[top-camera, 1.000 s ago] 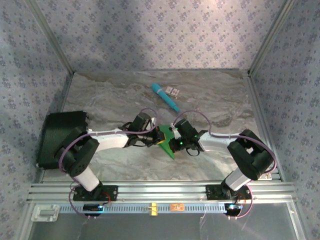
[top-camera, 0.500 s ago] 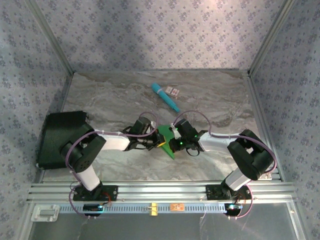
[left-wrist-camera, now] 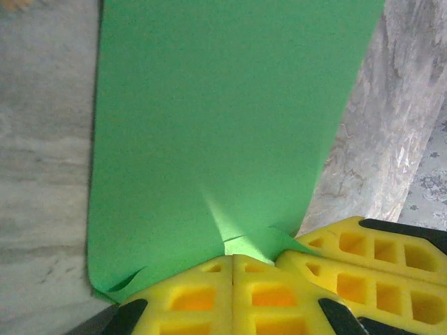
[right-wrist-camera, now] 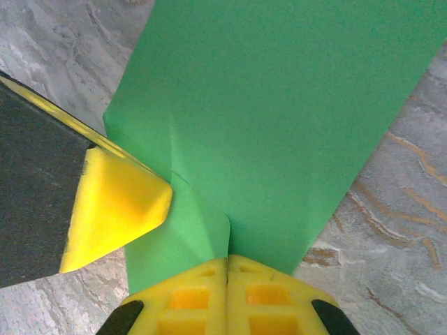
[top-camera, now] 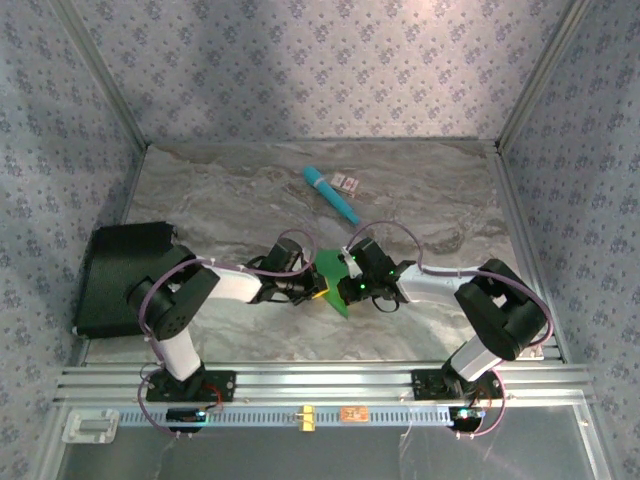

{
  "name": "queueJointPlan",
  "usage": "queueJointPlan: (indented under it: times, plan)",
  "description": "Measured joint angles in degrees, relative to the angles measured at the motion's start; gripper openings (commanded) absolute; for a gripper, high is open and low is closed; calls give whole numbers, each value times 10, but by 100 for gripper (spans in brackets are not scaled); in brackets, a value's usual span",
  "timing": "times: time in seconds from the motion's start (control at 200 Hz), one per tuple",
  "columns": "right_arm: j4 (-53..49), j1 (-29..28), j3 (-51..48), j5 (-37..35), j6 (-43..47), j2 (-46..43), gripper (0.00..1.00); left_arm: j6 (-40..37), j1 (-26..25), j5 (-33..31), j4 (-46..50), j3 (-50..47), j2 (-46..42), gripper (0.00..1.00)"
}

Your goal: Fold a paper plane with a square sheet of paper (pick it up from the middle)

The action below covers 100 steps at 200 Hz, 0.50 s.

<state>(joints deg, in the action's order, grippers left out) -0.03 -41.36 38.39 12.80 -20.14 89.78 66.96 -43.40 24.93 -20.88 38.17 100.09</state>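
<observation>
Left arm moved down toward the table since a second ago | left gripper (left-wrist-camera: 232, 257) fully closed, pinching green paper (top-camera: 332, 266) | right gripper (right-wrist-camera: 228, 258) fully closed on same paper | paper mid-frame between grippers, long axis upper-left to lower-right, corner pointing lower right

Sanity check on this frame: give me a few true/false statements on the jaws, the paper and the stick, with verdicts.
1. The left jaws are shut on the green paper. True.
2. The right jaws hang open above the paper. False: they are shut on its edge, close beside the left jaws.
3. The teal stick lies on the paper. False: it lies apart from it, farther back on the table.
4. A small card lies beside the teal stick. True.
</observation>
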Motion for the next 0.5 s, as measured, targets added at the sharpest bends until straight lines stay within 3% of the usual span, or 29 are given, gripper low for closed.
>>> queueJointPlan:
  times: [0.08,0.195,0.36,0.5]
  plan:
    - [0,0,0,0,0,-1,0,0,0,0,0,0,0,5]
    - [-2,2,0,0,-1,-7,10,-3,0,-1,-2,0,1,5]
    - [-21,20,0,5,-19,-47,39,-10,0,-1,-1,0,1,5]
    - [-33,51,-1,42,-34,-95,38,-11,0,-1,0,0,1,5]
